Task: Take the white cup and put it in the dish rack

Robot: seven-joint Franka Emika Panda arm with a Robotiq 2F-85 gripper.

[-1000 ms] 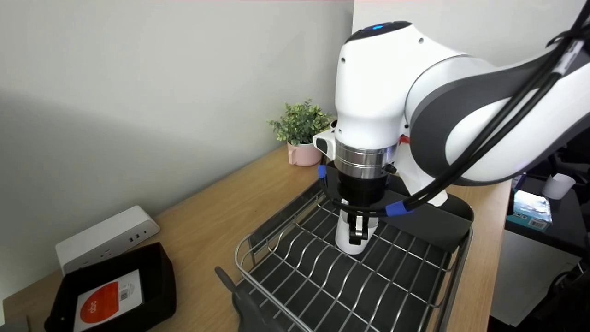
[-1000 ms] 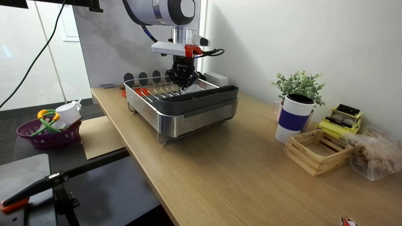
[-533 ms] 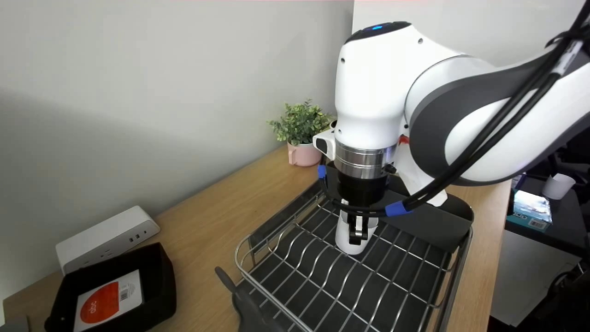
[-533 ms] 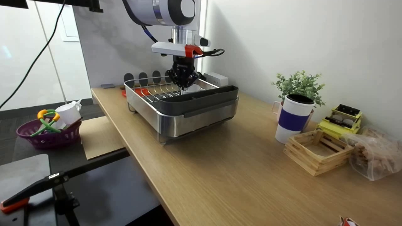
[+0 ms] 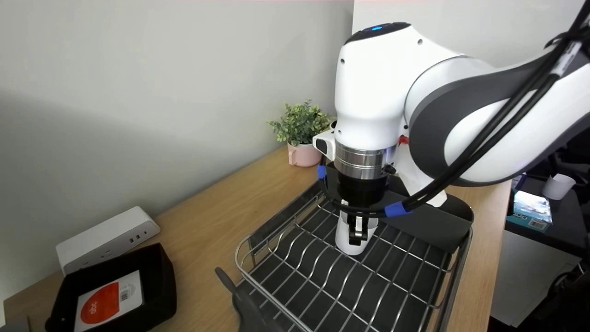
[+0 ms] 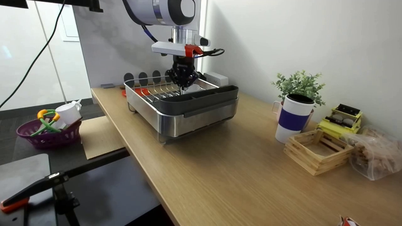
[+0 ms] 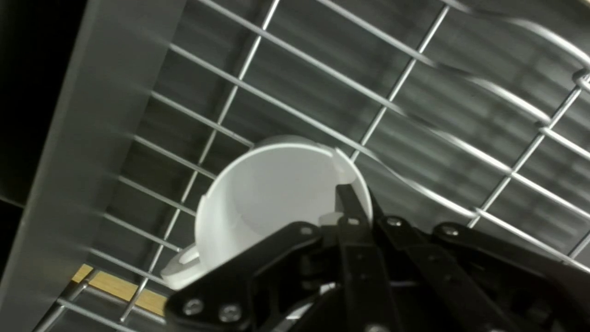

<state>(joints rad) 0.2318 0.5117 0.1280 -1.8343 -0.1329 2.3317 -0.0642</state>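
Placing looks to be the step in hand, close to done: the white mug (image 7: 281, 198) is inside the dish rack (image 6: 201, 121), down at its wire grid, toward the end that carries the dark grey utensil holder (image 5: 428, 226). The gripper (image 7: 361, 200) has its fingers pinched together across the mug's wall, one inside the rim and one outside. The next move seems to call for making sure the base bears on the dish rack's wires, which the views leave uncertain, then spreading the fingers and lifting straight up, so that the inner one does not drag the rim. The mug is plain white, smooth inside, narrowing a little toward its base; its handle points to a corner of the dish rack beside the utensil holder.
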